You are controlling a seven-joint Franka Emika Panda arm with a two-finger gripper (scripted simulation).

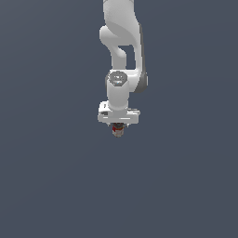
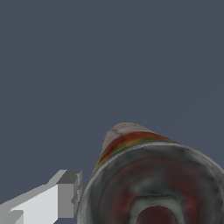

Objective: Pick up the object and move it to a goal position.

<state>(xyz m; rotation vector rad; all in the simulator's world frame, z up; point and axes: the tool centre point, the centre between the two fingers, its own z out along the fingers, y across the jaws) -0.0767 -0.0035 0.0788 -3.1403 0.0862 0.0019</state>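
Hand: the white hand [image 1: 118, 125] points straight down at the end of the arm [image 1: 122, 46], with the can directly under its palm, apparently between the fingers.
Grip: it looks still open around the can; in the wrist view one grey-tipped finger [image 2: 70, 193] sits right beside the can's wall, though whether it touches cannot be made out, and the other finger is out of frame.
Can: the can [image 1: 118, 132] pokes out just below the hand, far narrower than the hand.
Look: a stubby tin with a red band, tan-grey lower end and dark top; up close [image 2: 148, 175] it shows a dull metal end with a raised rim and a red, yellow and white label down its side.
Tabletop: plain dark grey all round [image 1: 56, 186]; whether the can is touching it or is lifted, I cannot tell.
Progress: the grasp seems not yet made. Gripping the can and carrying it to the goal remain, and no goal marker is visible.
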